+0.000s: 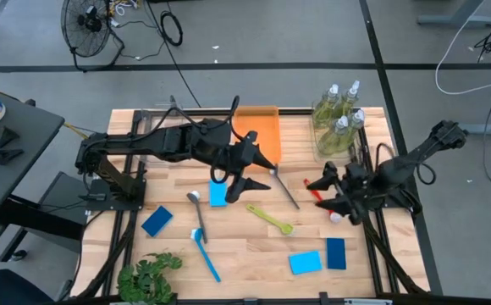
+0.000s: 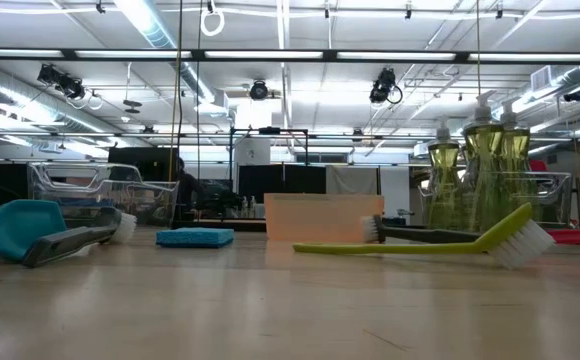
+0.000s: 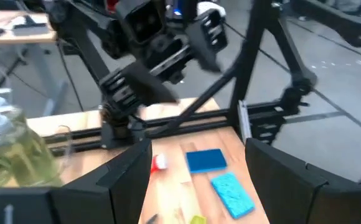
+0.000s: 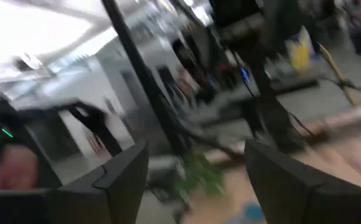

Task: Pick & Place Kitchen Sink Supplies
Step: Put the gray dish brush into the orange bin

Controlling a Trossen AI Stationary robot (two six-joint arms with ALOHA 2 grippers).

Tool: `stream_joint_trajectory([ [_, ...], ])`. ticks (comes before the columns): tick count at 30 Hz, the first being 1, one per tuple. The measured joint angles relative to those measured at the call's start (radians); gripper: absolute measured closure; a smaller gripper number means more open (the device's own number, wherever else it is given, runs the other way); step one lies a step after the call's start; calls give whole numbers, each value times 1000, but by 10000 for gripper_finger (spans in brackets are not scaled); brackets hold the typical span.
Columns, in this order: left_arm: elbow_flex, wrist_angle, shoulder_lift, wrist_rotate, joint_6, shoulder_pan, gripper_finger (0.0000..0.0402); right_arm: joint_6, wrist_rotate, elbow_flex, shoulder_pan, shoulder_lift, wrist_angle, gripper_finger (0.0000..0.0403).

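Left gripper (image 1: 254,174): above mid-tabletop (image 1: 254,254), jaws spread wide, holding nothing.
Light-blue sponge (image 1: 218,194): just beside the left jaws, flat on the wood.
Black brush (image 1: 284,188): between the two grippers.
Right gripper (image 1: 328,193): jaws apart, empty; red brush (image 1: 316,194) directly below them.
Pump bottles (image 1: 337,119): well behind the right jaws, grouped.
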Motion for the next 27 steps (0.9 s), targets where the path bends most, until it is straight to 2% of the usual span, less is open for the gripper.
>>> stream_joint_trajectory([
  [8, 0, -168, 0, 4, 0, 0, 138, -13, 146, 0, -1, 0, -252, 142],
  [14, 0, -250, 0, -35, 1, 1, 138, -39, 253, 0, -1, 0, -358, 153],
  [27, -1, -433, 37, -124, 10, 1, 138, -1, 259, 0, -31, 108, -517, 159],
])
